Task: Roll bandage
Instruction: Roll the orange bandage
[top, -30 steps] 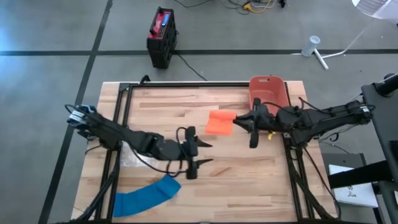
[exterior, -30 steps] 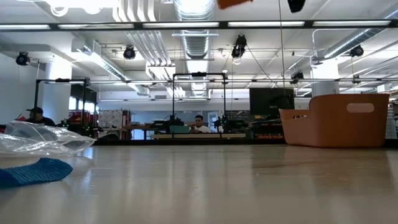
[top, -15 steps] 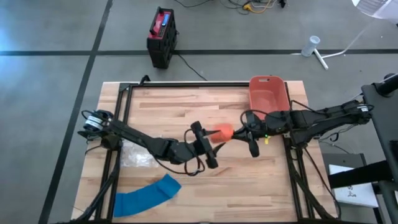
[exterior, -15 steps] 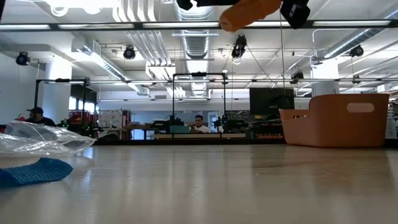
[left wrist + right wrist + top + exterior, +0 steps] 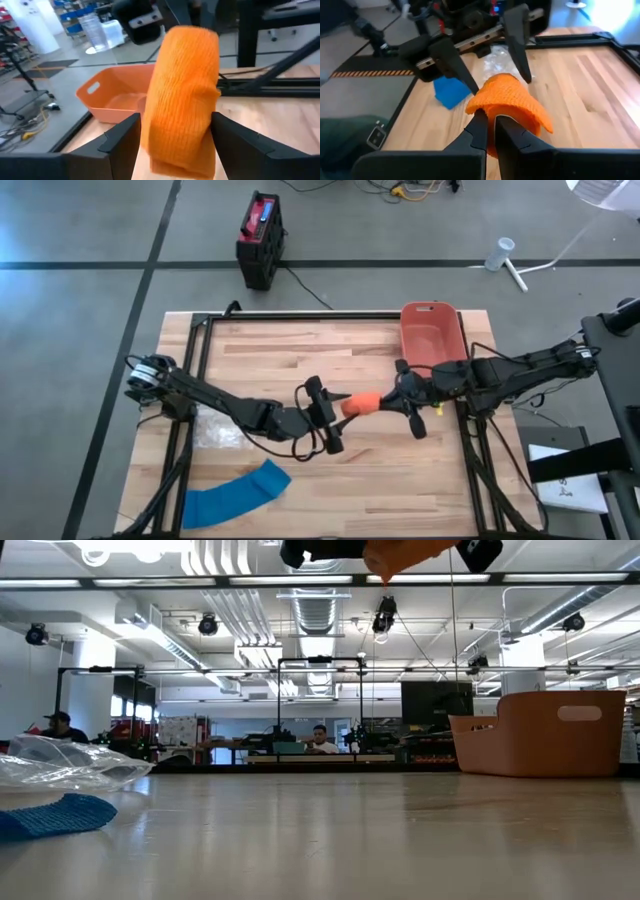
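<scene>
An orange bandage (image 5: 362,402), bunched into a loose hump, hangs above the table's middle; it also shows as the bandage (image 5: 405,554) at the top of the low view. My right gripper (image 5: 400,397) is shut on it from the right. My left gripper (image 5: 335,418) is open, and its two fingers (image 5: 122,142) stand on either side of the bandage's other end (image 5: 182,105); I cannot tell whether they touch it. A blue bandage (image 5: 235,495) lies flat at the near left. My right gripper pinches the orange bandage's lower edge (image 5: 489,116) between its two shut fingers. The fingers come roughly level from the table's right. The cloth arches up and folds over the fingertips in several layers, slack, and is lifted clear of the table.
An orange bin (image 5: 432,335) stands at the far right, just behind my right arm. A crumpled clear plastic bag (image 5: 215,430) lies at the left under my left arm. Black frame rails (image 5: 190,380) run along the table's sides. People sit in the room beyond.
My left gripper has swung toward the table's right and sunk, until its open fingers flank the orange bandage. My right gripper has tipped and come slightly down and nearer. The bandage, seen as a flat spread sheet before, now shows as a narrow bunched hump between the grippers.
</scene>
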Available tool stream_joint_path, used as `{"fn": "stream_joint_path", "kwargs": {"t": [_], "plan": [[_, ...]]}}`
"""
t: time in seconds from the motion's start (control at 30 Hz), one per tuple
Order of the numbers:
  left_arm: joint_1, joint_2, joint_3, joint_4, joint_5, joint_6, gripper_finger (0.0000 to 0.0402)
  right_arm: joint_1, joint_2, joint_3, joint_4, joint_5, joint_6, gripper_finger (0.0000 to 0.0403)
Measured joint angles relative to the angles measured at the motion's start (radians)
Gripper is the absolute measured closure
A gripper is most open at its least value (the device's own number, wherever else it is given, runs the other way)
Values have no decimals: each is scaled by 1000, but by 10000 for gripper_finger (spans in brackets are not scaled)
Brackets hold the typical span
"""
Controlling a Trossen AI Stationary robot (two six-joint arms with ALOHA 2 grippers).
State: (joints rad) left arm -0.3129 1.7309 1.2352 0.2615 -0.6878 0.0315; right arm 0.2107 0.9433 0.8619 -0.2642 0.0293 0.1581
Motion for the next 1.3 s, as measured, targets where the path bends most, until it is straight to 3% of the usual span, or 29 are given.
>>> {"fn": "stream_joint_path", "kwargs": {"t": [0.3, 0.53, 0.83, 1.0, 1.1, 1.3], "plan": [[1, 0, -4, -13, 157, -17, 173, 2, -5, 0, 0, -95, -155, 394], [1, 2, -7, -56, 176, -62, 179, 2, -24, 1, -12, -94, -107, 394], [-2, 0, -7, -53, 177, -5, 225, 1, -37, 1, -40, -120, -86, 394], [-3, -5, -6, -43, 176, 98, 218, 0, -65, 7, -36, -146, 127, 394], [-2, 0, -8, -32, 102, 161, 203, 1, -89, 12, 32, -160, 225, 394], [22, 0, -8, 103, 72, 184, 173, 0, -138, 12, 137, -152, 291, 394]]}}
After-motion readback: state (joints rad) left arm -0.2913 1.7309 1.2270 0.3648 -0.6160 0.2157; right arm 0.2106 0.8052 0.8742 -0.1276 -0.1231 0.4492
